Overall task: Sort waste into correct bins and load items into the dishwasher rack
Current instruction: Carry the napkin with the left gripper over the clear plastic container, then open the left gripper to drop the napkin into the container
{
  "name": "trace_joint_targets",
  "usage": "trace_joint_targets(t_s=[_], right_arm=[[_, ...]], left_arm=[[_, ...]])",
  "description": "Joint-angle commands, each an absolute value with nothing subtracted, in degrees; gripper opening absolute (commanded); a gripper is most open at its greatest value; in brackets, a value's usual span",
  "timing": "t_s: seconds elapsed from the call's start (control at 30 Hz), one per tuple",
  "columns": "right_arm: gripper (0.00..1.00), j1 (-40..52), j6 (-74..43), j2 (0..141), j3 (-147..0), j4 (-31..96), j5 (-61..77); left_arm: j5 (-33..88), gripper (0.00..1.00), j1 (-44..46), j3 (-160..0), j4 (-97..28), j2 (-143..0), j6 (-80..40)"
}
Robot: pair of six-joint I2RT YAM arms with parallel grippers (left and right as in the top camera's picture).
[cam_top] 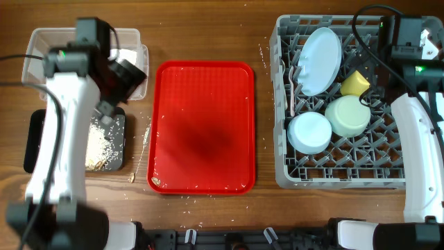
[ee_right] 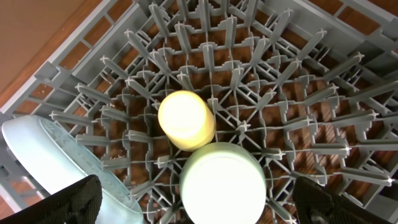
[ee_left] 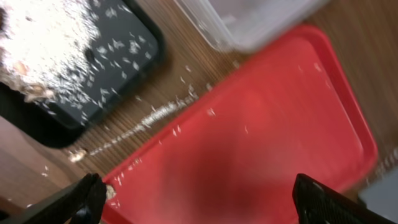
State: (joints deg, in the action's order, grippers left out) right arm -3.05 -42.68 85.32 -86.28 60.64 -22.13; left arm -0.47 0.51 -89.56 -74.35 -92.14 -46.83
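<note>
The grey dishwasher rack [cam_top: 281,104] holds the pale blue plate [cam_top: 320,59] on edge, the yellow cup [cam_top: 354,83], the upturned mint-green bowl [cam_top: 348,116] and the upturned saucer [cam_top: 309,132]. My right gripper [cam_top: 386,48] hangs open and empty over the rack. In the right wrist view its fingers [ee_right: 202,208] straddle the bowl [ee_right: 222,183] from above, with the cup [ee_right: 186,119] and plate [ee_right: 50,155] nearby. My left gripper [cam_top: 132,80] is open and empty [ee_left: 199,205] just to the left of the red tray. The black tray [cam_top: 118,149] holds rice crumbs and brown scraps [ee_left: 37,37]. I cannot make out the fork and spoon.
The red serving tray [cam_top: 202,125] lies in the middle with crumbs along its front edge and a scrap [cam_top: 155,182] at its front left corner. A line of crumbs [ee_left: 155,115] lies on the table between the trays. The clear tub [cam_top: 38,48] stands at the back left.
</note>
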Motion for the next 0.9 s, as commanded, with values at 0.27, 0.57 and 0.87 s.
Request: trace_joint_targets(t_s=[0.27, 0.57, 0.87], right_arm=[[1.0, -3.18, -43.66, 86.06, -86.54, 60.55, -22.22], [1.0, -3.18, -43.66, 86.06, -86.54, 60.47, -22.22], [1.0, -3.18, -43.66, 86.06, -86.54, 60.47, -22.22]], left_arm=[[1.04, 1.0, 19.62, -79.85, -85.97, -75.44, -48.47], [-2.09, 1.0, 20.6, -79.85, -88.29, -75.48, -40.21], [4.27, 1.0, 21.21, -69.38, -62.33, -67.81, -10.63]])
